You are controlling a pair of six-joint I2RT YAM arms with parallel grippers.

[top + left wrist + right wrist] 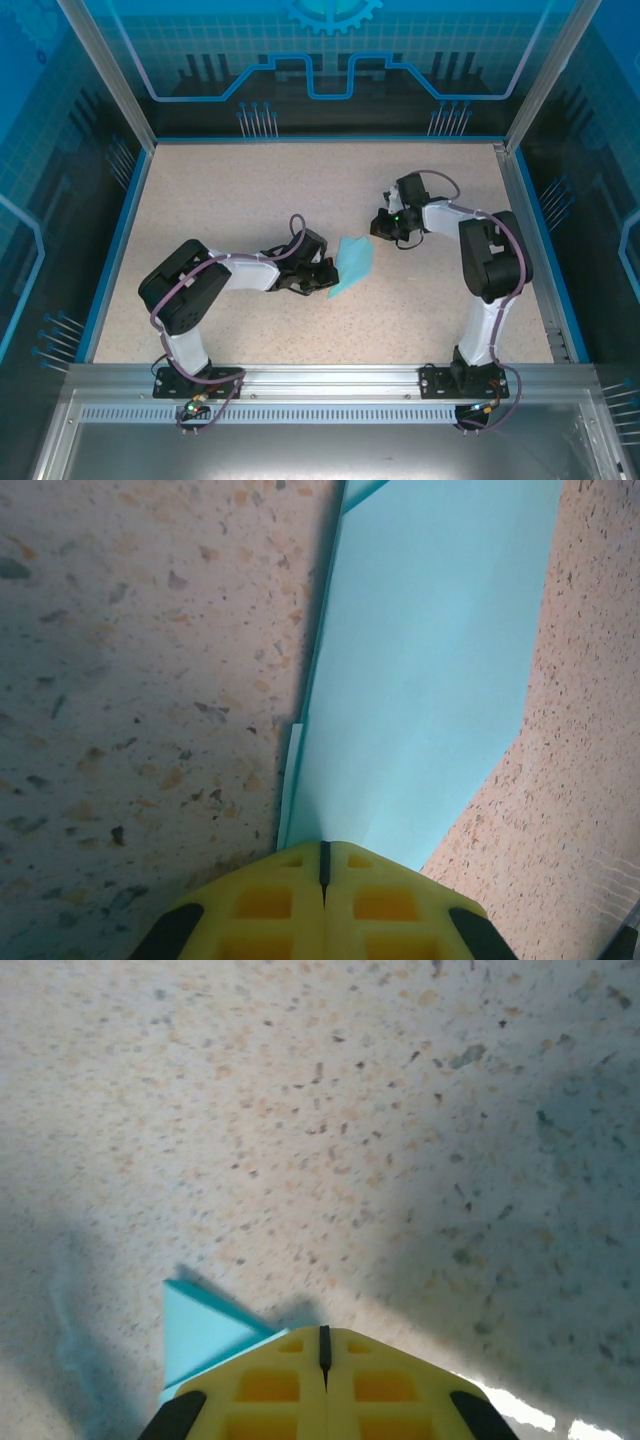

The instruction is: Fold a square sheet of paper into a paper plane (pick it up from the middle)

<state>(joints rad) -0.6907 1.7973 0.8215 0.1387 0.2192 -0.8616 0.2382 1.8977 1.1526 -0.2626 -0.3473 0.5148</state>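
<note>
**Both tools closed at opposite ends of the creased sheet**

At the bottom edge of the left wrist view sits the left tool (322,852), closed tight, with only a dark seam down its yellow tip. The square sheet of paper (430,660) runs out from that seam toward the upper right of the frame. I judge it pinched there at a narrow end (a doubled edge shows just left of the seam, so the sheet is already creased). The right tool (322,1338), at the bottom centre of its own view, is closed as well. A cyan corner (205,1325) pokes out at its lower left and casts a shadow, but I cannot tell whether the tool grips that corner or merely lies beside it.

From above, the sheet (354,265) lies mid-frame on the counter (230,200), slanting from lower left to upper right. The left tool (325,277) touches its lower-left end and the right tool (383,228) sits just beyond its upper-right end. Working from opposite ends probably holds the thin paper flat and steady for the next crease. A lopsided pull could skew the fold.
</note>
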